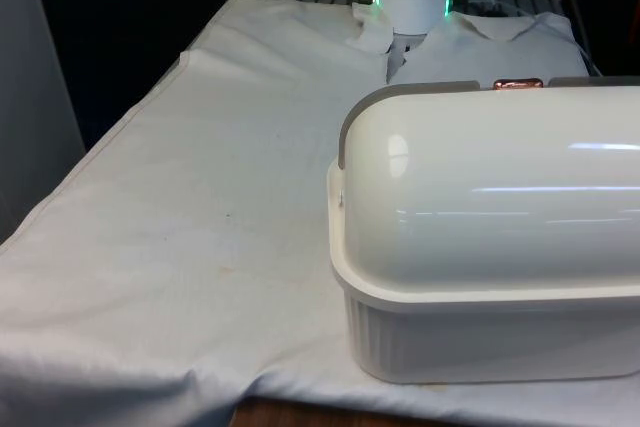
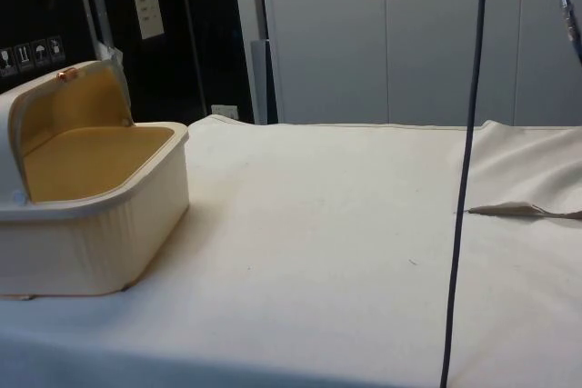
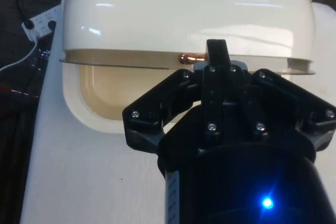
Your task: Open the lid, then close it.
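white-clothed table (image 2: 346,224), cream bread box (image 2: 100,224)

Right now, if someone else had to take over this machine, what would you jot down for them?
Gripper: well above the lid's copper handle.
Bread box: on the white cloth, near the table's edge.
Lid: rolled up and back, the box's inside showing.
Done: the opening, judging by the lid.
Left: closing the lid.

bread box (image 2: 100,224) with lid (image 2: 68,102) raised
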Robot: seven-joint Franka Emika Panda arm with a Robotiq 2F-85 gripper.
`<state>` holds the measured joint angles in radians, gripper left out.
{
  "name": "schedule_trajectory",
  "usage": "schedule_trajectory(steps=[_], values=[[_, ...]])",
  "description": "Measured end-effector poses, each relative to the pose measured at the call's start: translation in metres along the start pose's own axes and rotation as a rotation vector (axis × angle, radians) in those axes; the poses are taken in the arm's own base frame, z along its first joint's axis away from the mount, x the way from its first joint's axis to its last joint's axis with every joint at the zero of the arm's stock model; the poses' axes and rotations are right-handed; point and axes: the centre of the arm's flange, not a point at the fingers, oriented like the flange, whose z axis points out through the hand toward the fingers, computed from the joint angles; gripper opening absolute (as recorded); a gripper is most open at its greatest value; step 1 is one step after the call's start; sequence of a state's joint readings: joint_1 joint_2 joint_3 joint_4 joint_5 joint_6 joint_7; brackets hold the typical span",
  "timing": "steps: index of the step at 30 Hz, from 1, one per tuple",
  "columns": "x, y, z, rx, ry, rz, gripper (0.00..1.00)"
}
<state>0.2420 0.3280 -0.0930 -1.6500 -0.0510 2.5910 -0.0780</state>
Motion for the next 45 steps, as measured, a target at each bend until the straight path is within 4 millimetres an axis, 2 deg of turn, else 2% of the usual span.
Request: schedule_trajectory(steps=[3,14,28,32,45], values=[[0.009,0.002,-0.011,-0.002,0.005,0.001,0.00],[0.029,0.006,-0.034,-0.005,-0.007,0.005,0.00],[0.037,0.007,-0.032,-0.005,-0.061,0.003,0.01],[0.037,0.007,-0.032,-0.005,-0.061,0.003,0.15],[0.038,0.006,-0.032,-0.005,-0.059,0.003,0.80]])
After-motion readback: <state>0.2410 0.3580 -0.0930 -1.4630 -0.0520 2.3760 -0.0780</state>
